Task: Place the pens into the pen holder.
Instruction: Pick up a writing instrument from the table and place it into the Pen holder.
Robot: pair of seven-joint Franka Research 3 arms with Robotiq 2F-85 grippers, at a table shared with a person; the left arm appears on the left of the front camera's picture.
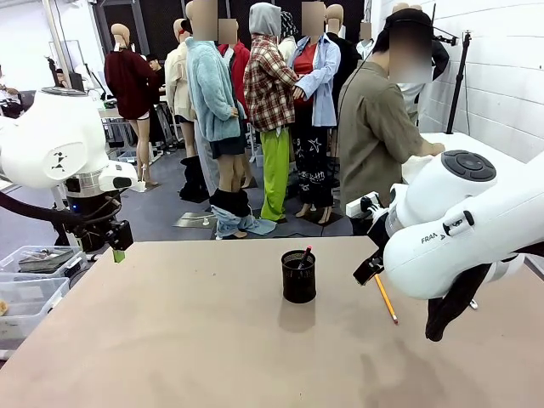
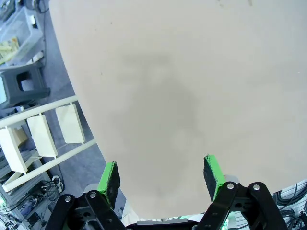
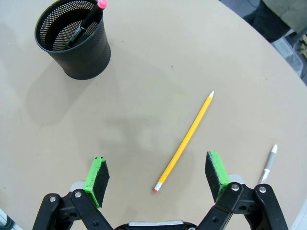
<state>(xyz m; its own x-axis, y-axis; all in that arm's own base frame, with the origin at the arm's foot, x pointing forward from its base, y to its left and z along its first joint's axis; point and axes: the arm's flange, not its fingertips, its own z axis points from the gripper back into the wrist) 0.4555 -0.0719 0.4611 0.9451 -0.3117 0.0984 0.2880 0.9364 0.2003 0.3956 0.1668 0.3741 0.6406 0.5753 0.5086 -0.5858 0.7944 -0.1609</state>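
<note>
The black mesh pen holder [image 1: 298,276] [image 3: 74,40] stands near the table's middle. A dark pen [image 3: 88,21] with a red end leans inside it. An orange pencil [image 1: 386,299] [image 3: 184,143] lies flat on the table to the holder's right. In the right wrist view its eraser end sits between the fingers of my open right gripper [image 3: 157,175], which hovers above it, holding nothing. A silvery-grey pen [image 3: 267,165] lies just beyond the right finger. My left gripper [image 1: 117,252] [image 2: 160,175] hangs open and holding nothing over the table's far left edge.
Clear plastic bins [image 1: 30,285] sit off the table's left side. A person [image 1: 374,127] stands at the far side, turned away. In the left wrist view, a stool [image 2: 24,86] and white shelving [image 2: 43,134] are on the floor beside the table [image 2: 192,72].
</note>
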